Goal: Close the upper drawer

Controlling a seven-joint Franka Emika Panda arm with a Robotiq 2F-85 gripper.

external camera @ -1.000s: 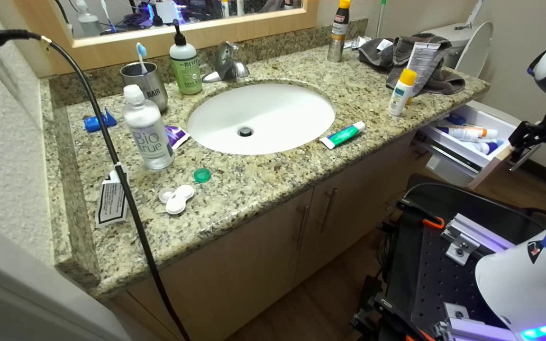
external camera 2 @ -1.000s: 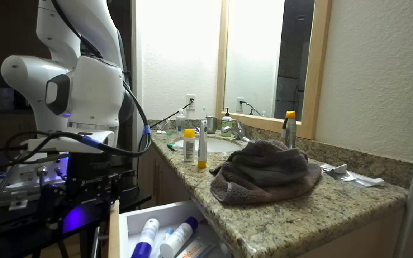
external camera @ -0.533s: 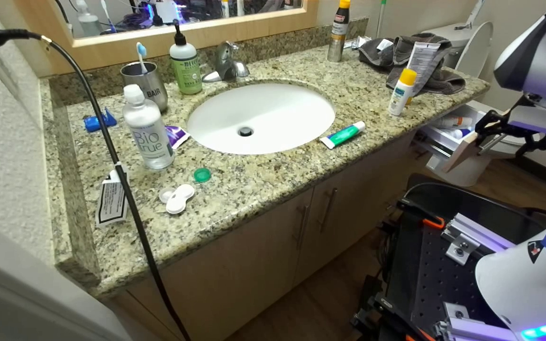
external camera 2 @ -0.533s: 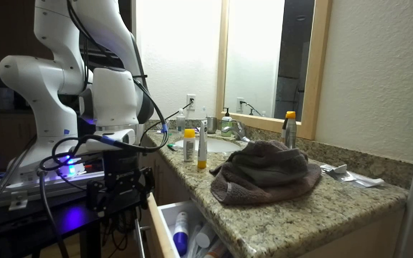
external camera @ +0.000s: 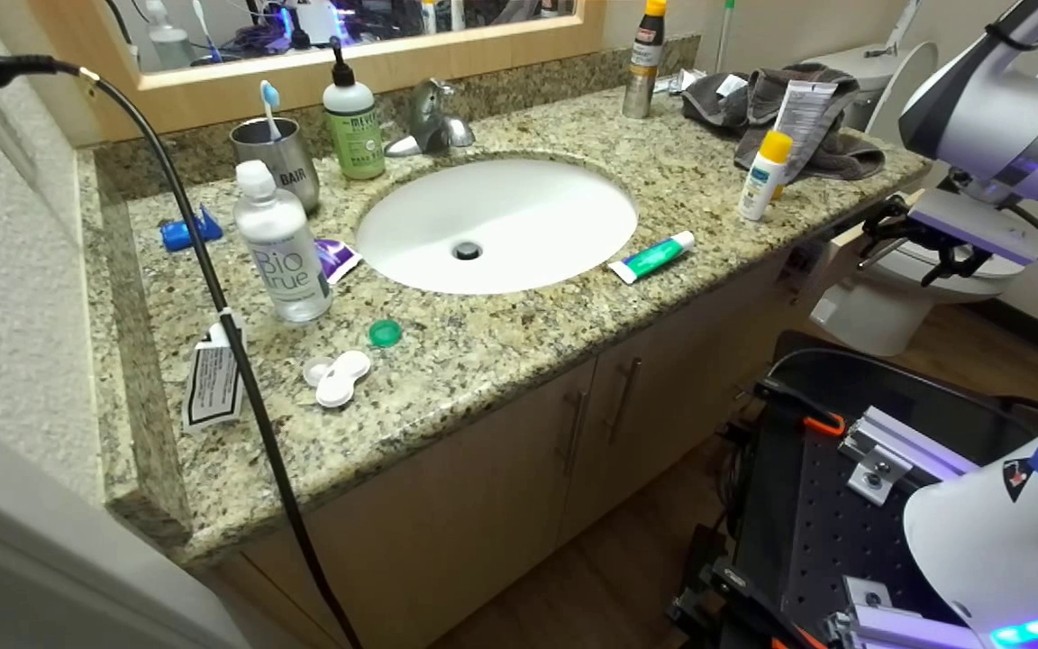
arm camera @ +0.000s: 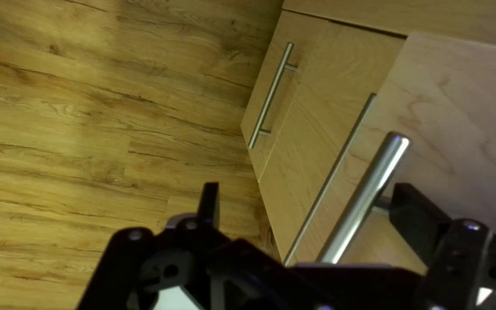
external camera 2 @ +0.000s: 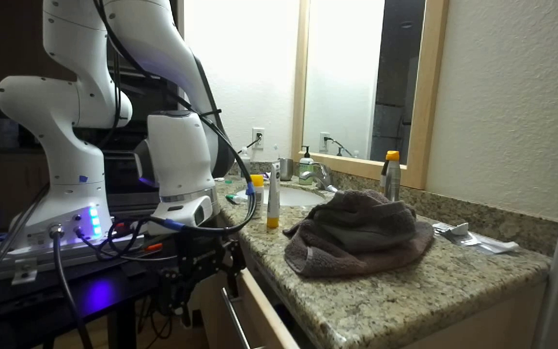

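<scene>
The upper drawer has a light tan front (external camera 2: 265, 310), which also shows in an exterior view (external camera: 830, 260) and fills the right of the wrist view (arm camera: 459, 116). It stands partly open, with a narrow dark gap between its front and the counter edge. Its contents are hidden. Its metal bar handle (arm camera: 364, 198) runs between the spread fingers of my gripper (arm camera: 306, 192) in the wrist view. The right finger is close to the drawer front beside the handle post; contact is unclear. The gripper is open in both exterior views (external camera: 908, 248) (external camera 2: 209, 303).
The granite counter (external camera 2: 380, 310) overhangs the drawer. A grey towel (external camera 2: 356, 237), a yellow-capped bottle (external camera: 764, 180) and a tube (external camera 2: 273, 194) stand near its edge. More bar handles (arm camera: 271, 94) lie below. A toilet (external camera: 879, 311) and the robot's black cart (external camera: 830, 505) are nearby.
The gripper and the drawer front have moved together toward the cabinet. The drawer was far out with its tubes and bottles showing; now only a narrow opening is left.
</scene>
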